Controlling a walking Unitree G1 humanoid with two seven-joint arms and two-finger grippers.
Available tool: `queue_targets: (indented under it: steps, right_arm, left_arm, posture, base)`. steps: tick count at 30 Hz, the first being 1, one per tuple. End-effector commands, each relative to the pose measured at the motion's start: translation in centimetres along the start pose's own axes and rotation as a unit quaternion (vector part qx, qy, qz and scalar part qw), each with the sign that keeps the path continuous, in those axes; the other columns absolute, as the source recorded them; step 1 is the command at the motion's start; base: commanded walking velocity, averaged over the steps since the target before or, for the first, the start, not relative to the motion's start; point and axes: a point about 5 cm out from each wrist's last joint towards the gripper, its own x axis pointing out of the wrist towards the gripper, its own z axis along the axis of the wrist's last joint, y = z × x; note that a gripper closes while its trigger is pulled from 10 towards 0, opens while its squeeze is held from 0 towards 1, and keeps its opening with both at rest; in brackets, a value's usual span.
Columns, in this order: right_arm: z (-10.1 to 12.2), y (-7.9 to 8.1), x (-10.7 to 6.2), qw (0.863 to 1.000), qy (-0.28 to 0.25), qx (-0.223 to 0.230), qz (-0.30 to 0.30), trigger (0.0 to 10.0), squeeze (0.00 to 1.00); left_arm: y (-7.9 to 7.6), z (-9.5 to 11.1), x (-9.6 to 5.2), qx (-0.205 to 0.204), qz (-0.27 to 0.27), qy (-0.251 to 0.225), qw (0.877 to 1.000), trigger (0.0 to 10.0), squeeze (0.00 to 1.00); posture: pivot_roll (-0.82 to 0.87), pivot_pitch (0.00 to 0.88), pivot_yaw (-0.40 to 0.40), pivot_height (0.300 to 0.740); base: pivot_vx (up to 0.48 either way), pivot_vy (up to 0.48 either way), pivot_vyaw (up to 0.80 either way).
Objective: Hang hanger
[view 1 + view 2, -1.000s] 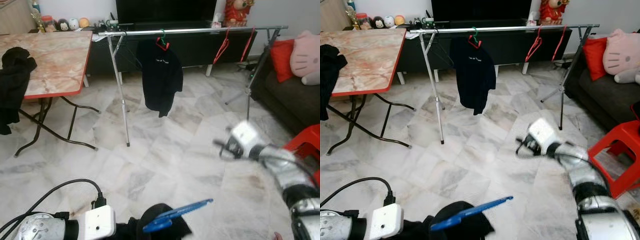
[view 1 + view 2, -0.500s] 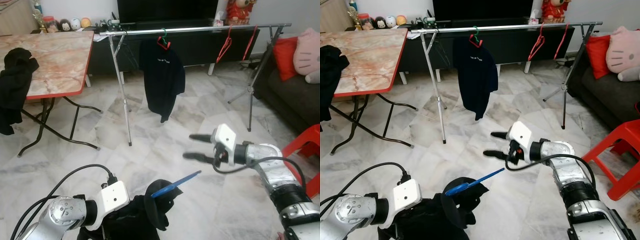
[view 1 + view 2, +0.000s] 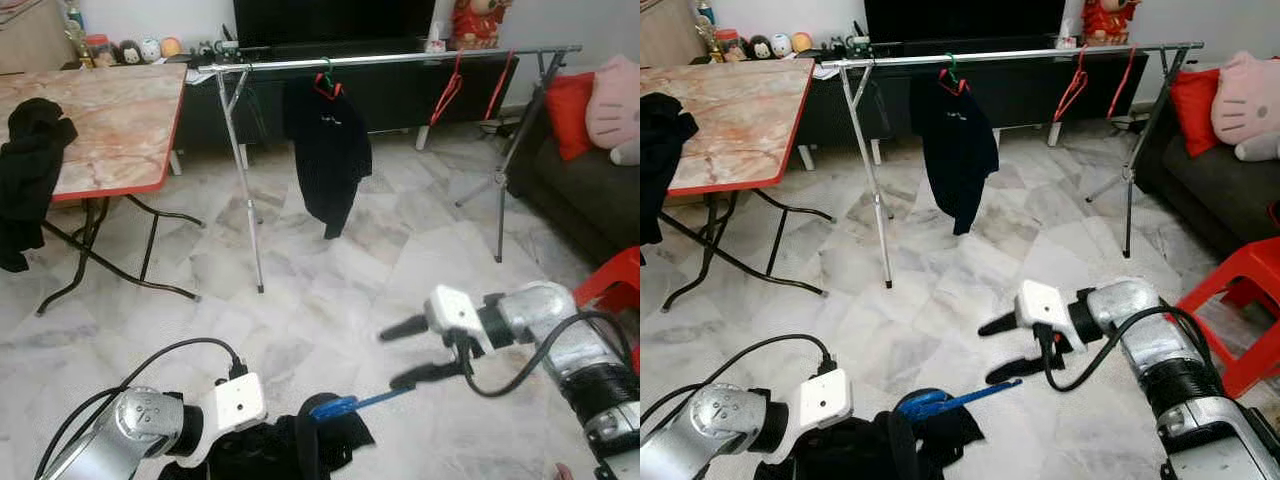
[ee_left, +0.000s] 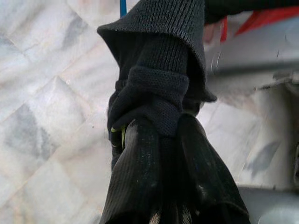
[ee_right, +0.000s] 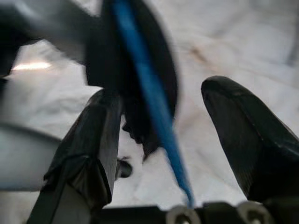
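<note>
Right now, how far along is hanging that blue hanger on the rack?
Done: one black shirt already hangs on the rack. In hand: the left tool grips a dark garment with the blue hanger in it; the open right tool has the hanger's end between its fingers. Left: carry it to the rack and hook it on.

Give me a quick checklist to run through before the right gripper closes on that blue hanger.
1. Right gripper jaws open: ok.
2. Blue hanger lies between the right jaws, seen in the right wrist view: ok.
3. Left gripper's grip on the black garment: ok.
4. Garment seated on the hanger: cannot tell, it is bunched up.
5. Free span on the rack rail between the hung black shirt and the red hangers: ok.
</note>
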Motion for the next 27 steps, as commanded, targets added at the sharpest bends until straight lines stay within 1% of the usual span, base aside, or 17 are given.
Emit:
queue_targets:
  steps: [1, 4, 7, 10, 11, 17, 27]
  right_arm:
    - [0.9, 0.2, 0.5, 0.999, -0.002, -0.022, 0.029, 10.0, 0.00]
    - [1.4, 0.3, 1.4, 0.999, -0.011, -0.034, 0.035, 10.0, 0.00]
    - [1.4, 0.3, 1.7, 0.999, -0.013, -0.035, 0.036, 10.0, 0.00]
    - [1.0, 0.4, 2.2, 0.998, -0.001, -0.041, 0.037, 10.0, 0.00]
    - [0.7, 0.7, 2.2, 0.998, 0.010, -0.039, 0.048, 10.0, 0.00]
    - [0.4, 1.1, 2.4, 0.997, 0.024, -0.039, 0.057, 10.0, 0.00]
    - [-0.2, 0.6, 3.2, 0.998, 0.044, -0.047, 0.019, 10.0, 0.00]
  left_arm:
    - [0.1, 1.3, -0.2, 0.006, -0.008, -0.022, 1.000, 10.0, 0.00]
    - [0.3, 1.7, -0.1, -0.010, -0.008, -0.027, 1.000, 10.0, 0.00]
    - [0.8, 1.6, 0.0, -0.010, -0.002, -0.018, 1.000, 10.0, 0.00]
    - [1.3, 2.1, 0.2, 0.002, 0.002, -0.019, 1.000, 10.0, 0.00]
    - [1.4, 2.5, 0.2, 0.002, 0.002, -0.025, 1.000, 10.0, 0.00]
    - [1.5, 2.7, 0.2, 0.003, 0.002, -0.026, 1.000, 10.0, 0.00]
    - [1.6, 3.1, 0.0, 0.004, 0.003, -0.031, 1.000, 10.0, 0.00]
  posture:
    - [-0.07, 0.000, 0.004, 0.740]
    - [-0.08, 0.000, 0.006, 0.740]
    - [-0.08, 0.000, 0.008, 0.740]
    - [-0.08, 0.000, 0.009, 0.740]
    - [-0.08, 0.000, 0.008, 0.740]
    - [-0.08, 0.000, 0.010, 0.740]
    - [-0.07, 0.000, 0.009, 0.740]
  base:
    - [0.000, 0.000, 0.00]
    - [0.000, 0.000, 0.00]
    - [0.000, 0.000, 0.00]
    - [0.000, 0.000, 0.00]
    - [0.000, 0.000, 0.00]
    - [0.000, 0.000, 0.00]
    - [0.000, 0.000, 0.00]
